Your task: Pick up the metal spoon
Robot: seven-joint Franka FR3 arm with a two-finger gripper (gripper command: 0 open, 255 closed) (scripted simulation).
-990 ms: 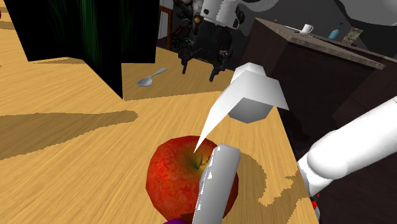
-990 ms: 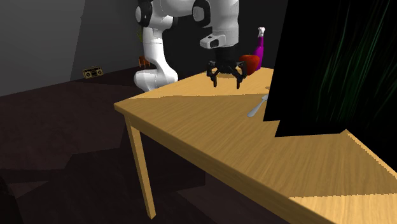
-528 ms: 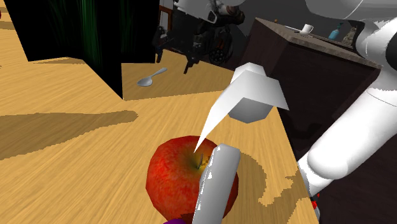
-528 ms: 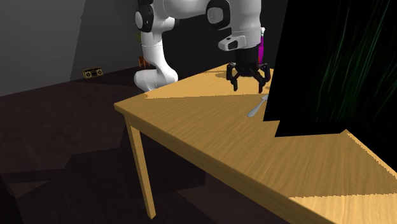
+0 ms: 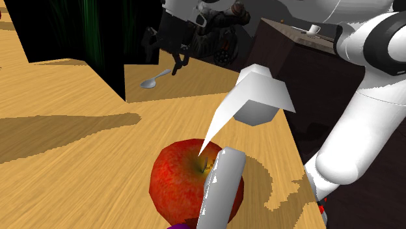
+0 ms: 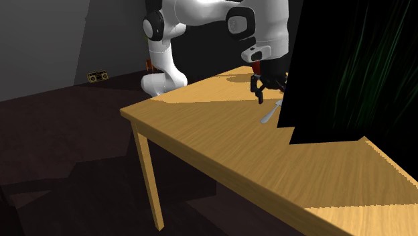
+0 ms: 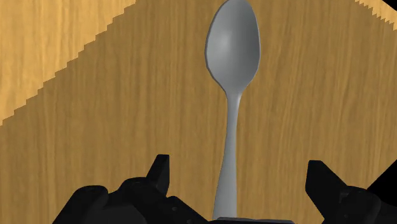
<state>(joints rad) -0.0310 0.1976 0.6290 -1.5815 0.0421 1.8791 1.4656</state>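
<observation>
Black tool [image 5: 164, 60] upper middle of the shoulder view, fingers spread apart over a grey spoon [image 5: 155, 79], spoon flat on the wooden surface [image 5: 65, 149], red apple [image 5: 179, 179] lower centre

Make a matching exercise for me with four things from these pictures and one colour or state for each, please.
Things:
1. spoon
2. apple
3. gripper
4. table

Colour or state:
a. red
b. black, fingers apart
c. light brown wood grain
d. grey, lying flat

Pairs: 1-d, 2-a, 3-b, 4-c
</observation>
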